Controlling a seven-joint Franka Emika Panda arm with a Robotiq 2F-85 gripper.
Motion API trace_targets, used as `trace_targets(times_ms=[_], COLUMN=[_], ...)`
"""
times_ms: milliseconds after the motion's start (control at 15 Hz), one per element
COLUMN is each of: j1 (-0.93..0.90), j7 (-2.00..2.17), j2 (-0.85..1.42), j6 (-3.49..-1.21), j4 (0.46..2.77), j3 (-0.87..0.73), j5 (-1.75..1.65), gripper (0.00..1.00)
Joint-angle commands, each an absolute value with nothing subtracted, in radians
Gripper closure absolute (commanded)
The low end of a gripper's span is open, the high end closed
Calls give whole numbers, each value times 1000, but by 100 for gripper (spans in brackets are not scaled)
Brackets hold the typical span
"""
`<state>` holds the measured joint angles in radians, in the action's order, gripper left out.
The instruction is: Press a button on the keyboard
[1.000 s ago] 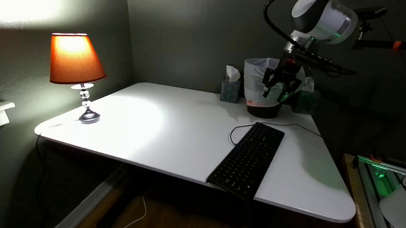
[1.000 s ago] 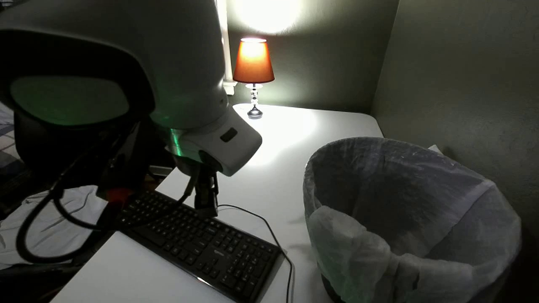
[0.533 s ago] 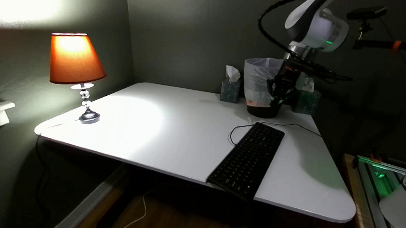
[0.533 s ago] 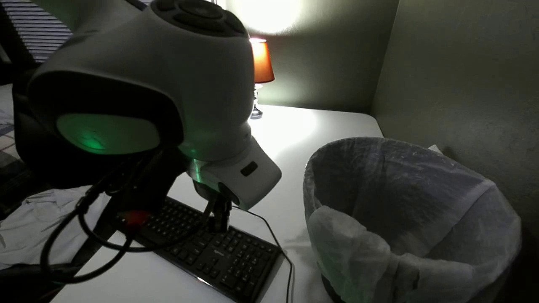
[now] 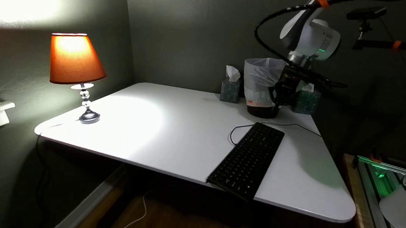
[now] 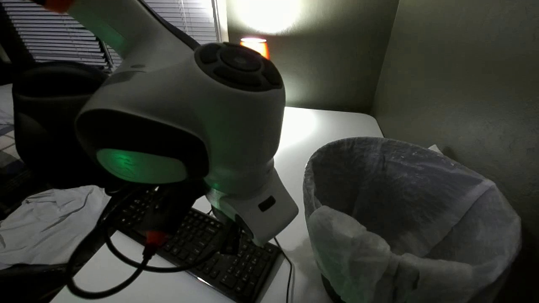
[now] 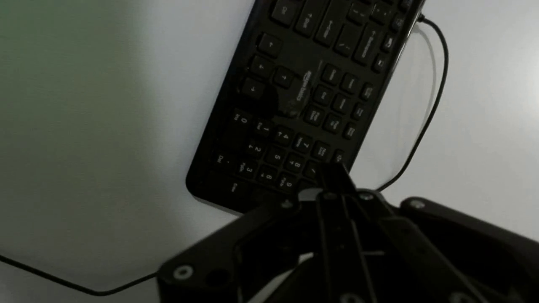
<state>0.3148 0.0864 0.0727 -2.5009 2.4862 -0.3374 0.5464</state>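
Grey-green walls (image 5: 179, 38) back a white surface (image 5: 180, 137) where the keyboard (image 5: 246, 159) lies, one end jutting past the edge — so the pincer (image 7: 334, 171), jaws together on nothing, should sink slowly and straight onto one number-pad key (image 7: 276, 156) — at the supported end.

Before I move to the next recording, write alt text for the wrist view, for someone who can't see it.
The closed gripper, at the bottom, has its tips in front of the number pad of a black keyboard lying diagonally on a white table; contact cannot be judged here. A thin dark cable shows at right and lower left.
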Motion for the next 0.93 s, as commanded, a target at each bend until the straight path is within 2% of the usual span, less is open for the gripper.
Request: trace_targets(times_ms=[0, 867], j1=[339, 356], j7=[77, 81], j2=[154, 319], j6=[-2495, -2488], j4=[2437, 2323], j3=[-326, -272], j5=[613, 745], gripper=[100, 100])
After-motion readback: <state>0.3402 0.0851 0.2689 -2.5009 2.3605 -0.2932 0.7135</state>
